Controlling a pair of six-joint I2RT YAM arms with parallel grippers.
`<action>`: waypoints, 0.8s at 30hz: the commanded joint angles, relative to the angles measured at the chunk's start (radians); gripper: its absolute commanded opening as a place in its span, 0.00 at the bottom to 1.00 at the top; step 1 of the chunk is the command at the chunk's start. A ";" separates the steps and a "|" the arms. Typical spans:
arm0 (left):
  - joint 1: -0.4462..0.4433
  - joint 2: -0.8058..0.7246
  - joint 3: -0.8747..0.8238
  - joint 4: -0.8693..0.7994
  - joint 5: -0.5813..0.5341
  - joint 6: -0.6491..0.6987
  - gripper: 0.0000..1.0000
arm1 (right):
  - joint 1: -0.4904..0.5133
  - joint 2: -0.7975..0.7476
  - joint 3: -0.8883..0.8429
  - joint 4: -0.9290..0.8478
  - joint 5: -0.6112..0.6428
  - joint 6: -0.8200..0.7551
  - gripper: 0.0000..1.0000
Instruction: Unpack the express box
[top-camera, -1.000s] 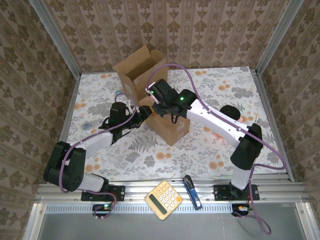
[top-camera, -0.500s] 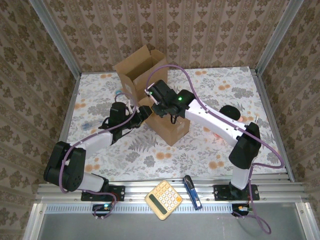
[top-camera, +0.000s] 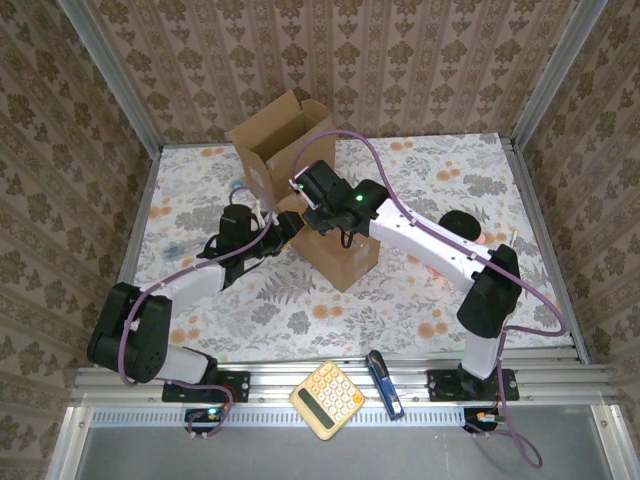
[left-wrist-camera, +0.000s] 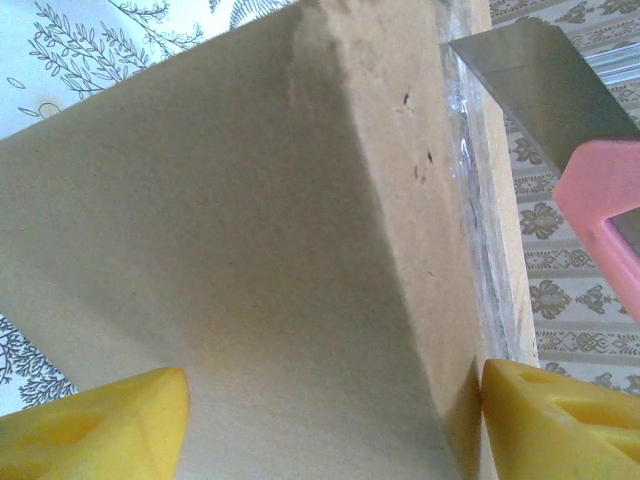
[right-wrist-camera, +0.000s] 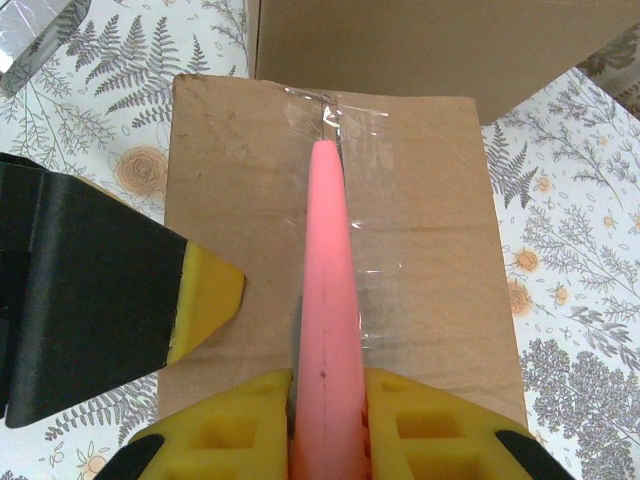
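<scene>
- 2 things on near rail, btwn arm bases: yellow calculator (top-camera: 327, 400), & just R of it a blue hand tool (top-camera: 385, 384), type unclear.
- Both arms reach fwd over floral table (top-camera: 450, 170) & meet at mid-table.
- Task item = sealed box (top-camera: 345, 262), small brown cardboard, lying mid-table, turned corner-on to the rail in top view.
- Left gripper (top-camera: 287, 231) is at box's L corner. Jaws wide, box btwn them; wrist cam has yellow pads (left-wrist-camera: 100, 425) on either side w/ cardboard across the gap, so it looks clamped on box. R wrist cam has one yellow tip over box's L edge.
- Right gripper (right-wrist-camera: 328, 395) sits above box top, jaws nearly closed, pinching pink box cutter (right-wrist-camera: 328, 250) by the handle, which sticks out fwd btwn the pads.
- Cutter lies along clear tape (right-wrist-camera: 400, 200) down middle of box top, nose at far end of seam. Can't tell if it touches.
- Metal blade (left-wrist-camera: 525, 75) shows in L wrist cam, next to taped top edge. Can't tell if it's cutting in.
- R of box, past R forearm: black round object (top-camera: 462, 224) on table, well apart from box.
- Behind it: open box (top-camera: 270, 140), bigger, flaps up, near far wall, just beyond sealed one.
</scene>
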 joint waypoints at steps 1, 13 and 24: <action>0.011 0.009 -0.021 0.001 0.011 -0.010 0.75 | -0.001 0.000 -0.025 -0.071 0.042 0.016 0.00; 0.025 0.010 -0.029 0.008 0.020 -0.010 0.75 | -0.002 -0.044 -0.075 -0.094 0.047 0.049 0.00; 0.029 0.017 -0.030 0.012 0.020 -0.010 0.75 | -0.001 -0.083 -0.124 -0.108 0.046 0.068 0.00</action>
